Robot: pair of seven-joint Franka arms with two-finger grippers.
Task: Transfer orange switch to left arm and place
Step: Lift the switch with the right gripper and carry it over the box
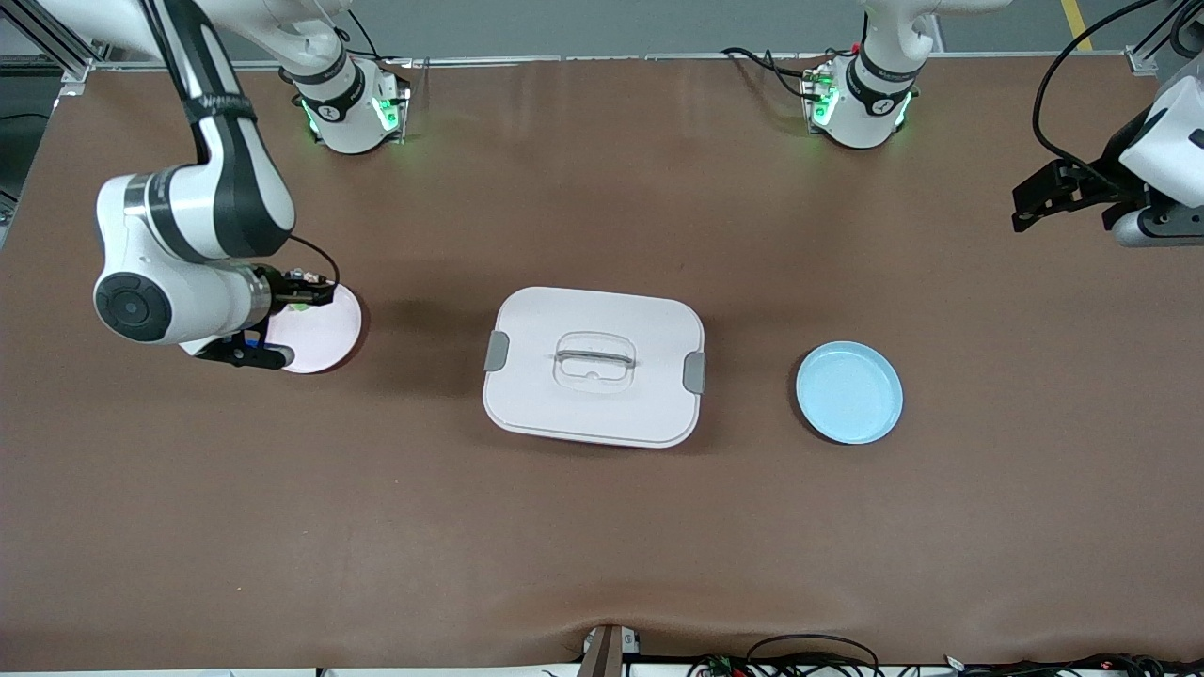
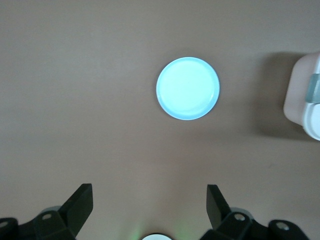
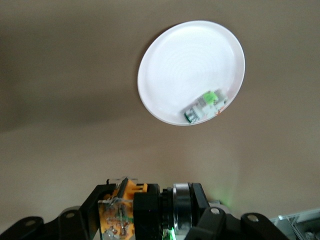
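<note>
My right gripper point(image 1: 308, 288) is shut on the orange switch point(image 3: 131, 209), a black blocky part with an orange end, and holds it in the air over the edge of a white round plate point(image 1: 329, 331). In the right wrist view the plate point(image 3: 185, 65) lies below with a small green-and-white part point(image 3: 205, 105) on it. The white box point(image 1: 564, 409) with grey clasps stands at the table's middle. My left gripper point(image 1: 1023, 209) is open and empty, up in the air at the left arm's end of the table; its fingers point(image 2: 80, 200) show wide apart.
A light blue round plate point(image 1: 849, 392) lies between the box and the left arm's end; it also shows in the left wrist view point(image 2: 188, 88), with a corner of the box point(image 2: 302, 100) beside it. The brown table surface surrounds everything.
</note>
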